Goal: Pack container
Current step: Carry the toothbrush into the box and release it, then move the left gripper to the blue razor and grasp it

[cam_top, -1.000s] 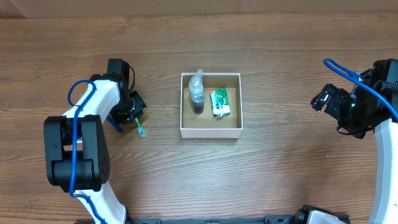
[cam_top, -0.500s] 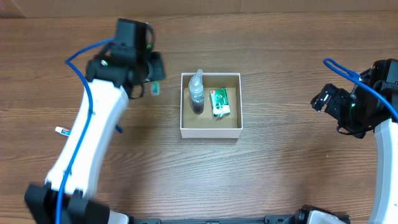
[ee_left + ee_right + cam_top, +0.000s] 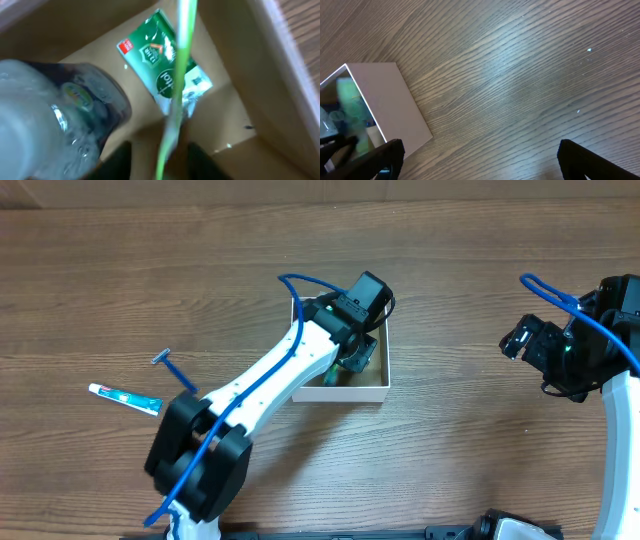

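The container (image 3: 352,392) is a white box with a brown inside, mid-table. My left gripper (image 3: 349,358) reaches down into it, opening around a green toothbrush (image 3: 175,95) whose handle runs up between the jaws (image 3: 162,162). In the left wrist view the box floor (image 3: 235,120) holds a green packet (image 3: 162,62) and a clear bottle (image 3: 55,115), right next to the toothbrush. The left arm hides most of the box's contents from overhead. My right gripper (image 3: 524,340) is open and empty, well to the right of the box; its wrist view shows the box's white corner (image 3: 390,100) and wide-apart jaws (image 3: 480,162).
A toothpaste tube (image 3: 125,397) and a blue razor (image 3: 172,367) lie on the wooden table left of the box. The left arm stretches from the front left over the box's left side.
My left gripper has carried the green toothbrush from the table at the left, up and across to the right, and down into the box. The right arm has not moved.
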Motion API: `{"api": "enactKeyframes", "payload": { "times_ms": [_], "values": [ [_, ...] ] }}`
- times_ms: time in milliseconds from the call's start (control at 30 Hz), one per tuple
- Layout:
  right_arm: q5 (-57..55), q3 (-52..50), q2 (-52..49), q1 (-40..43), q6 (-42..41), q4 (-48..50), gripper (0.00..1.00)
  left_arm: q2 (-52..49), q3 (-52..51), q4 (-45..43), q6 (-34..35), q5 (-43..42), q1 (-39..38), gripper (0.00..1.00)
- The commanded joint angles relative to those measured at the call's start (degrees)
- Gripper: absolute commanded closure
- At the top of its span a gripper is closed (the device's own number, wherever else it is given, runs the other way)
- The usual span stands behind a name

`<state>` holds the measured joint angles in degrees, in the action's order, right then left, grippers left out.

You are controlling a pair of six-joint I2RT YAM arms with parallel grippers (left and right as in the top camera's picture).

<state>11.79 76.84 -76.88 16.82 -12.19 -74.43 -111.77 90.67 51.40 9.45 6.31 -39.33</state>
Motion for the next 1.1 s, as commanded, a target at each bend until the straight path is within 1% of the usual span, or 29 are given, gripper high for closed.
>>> {"api": "enactKeyframes", "payload": {
  "times_ms": [0, 33, 100, 167, 233, 300, 333, 367, 400, 433, 467, 500, 533, 600, 667, 733, 800, 933, 967, 1067],
  "values": [
    [0.3, -0.1, 0.2, -0.2, 0.3, 0.2, 0.00, 0.8, 1.5, 0.1, -0.7, 1.4, 1.0, 0.45],
    [0.3, -0.1, 0.2, -0.2, 0.3, 0.2, 0.00, 1.5, 3.0, 0.7, -0.7, 1.8, 1.2, 0.37],
    [0.3, -0.1, 0.2, -0.2, 0.3, 0.2, 0.00, 4.1, 9.0, 5.3, -0.2, 3.2, 1.1, 0.38],
    [0.3, -0.1, 0.2, -0.2, 0.3, 0.2, 0.00, 7.6, 14.3, 10.6, 3.3, 6.4, 1.0, 0.39],
    [0.3, -0.1, 0.2, -0.2, 0.3, 0.5, 0.00, 12.3, 16.5, 13.3, 7.6, 13.2, 1.1, 0.36],
    [0.3, -0.1, 0.2, -0.2, 0.3, 0.7, 0.00, 18.2, 16.5, 15.9, 13.4, 19.9, 2.6, 0.31],
    [0.3, -0.1, 0.2, -0.2, 0.3, 0.7, 0.00, 20.4, 16.5, 18.5, 17.5, 21.4, 4.5, 0.27],
    [0.3, -0.1, 0.2, -0.2, 0.3, 0.7, 0.00, 21.7, 16.5, 20.9, 20.3, 21.3, 7.2, 0.26],
    [0.3, -0.1, 0.2, -0.2, 0.3, 0.7, 0.00, 22.4, 16.4, 24.5, 24.5, 21.2, 11.5, 0.23],
    [0.3, -0.1, 0.2, -0.2, 0.3, 0.7, 0.00, 22.2, 16.1, 27.6, 28.1, 20.8, 16.0, 0.17],
    [0.3, -0.1, 0.2, -0.2, 0.3, 0.6, 0.00, 21.8, 15.1, 29.0, 30.3, 20.0, 20.1, 0.11],
    [0.3, -0.1, 0.2, -0.2, 0.3, 0.6, 0.00, 21.3, 12.6, 28.8, 31.7, 17.4, 25.6, 0.07],
    [0.3, -0.1, 0.2, -0.2, 0.3, 0.6, 0.00, 20.7, 10.4, 27.8, 32.2, 15.2, 29.2, 0.04],
    [0.3, -0.1, 0.2, -0.2, 0.3, 0.6, 0.00, 19.0, 3.0, 22.6, 32.2, 9.6, 36.3, 0.04],
    [0.3, -0.1, 0.2, -0.2, 0.3, 0.6, 0.00, 16.7, -2.4, 18.0, 31.3, 5.9, 40.2, 0.04],
    [0.3, -0.1, 0.2, -0.2, 0.3, 0.6, 0.00, 13.9, -6.6, 14.5, 30.3, 3.8, 42.8, 0.05],
    [0.3, -0.1, 0.2, -0.2, 0.3, 0.6, 0.00, 9.0, -9.6, 12.1, 29.6, 2.6, 44.9, 0.05],
    [0.3, -0.1, 0.2, -0.2, 0.3, 0.6, 0.00, 1.3, -9.9, 8.3, 26.0, 1.0, 45.3, 0.04],
    [0.3, -0.1, 0.2, -0.2, 0.3, 0.6, 0.00, -0.7, -9.9, 6.8, 24.7, -0.7, 45.3, 0.04],
    [0.3, -0.1, 0.2, -0.2, 0.3, 0.6, 0.00, -4.8, -9.9, 4.5, 24.3, -3.9, 45.3, 0.04]
  ]
}}
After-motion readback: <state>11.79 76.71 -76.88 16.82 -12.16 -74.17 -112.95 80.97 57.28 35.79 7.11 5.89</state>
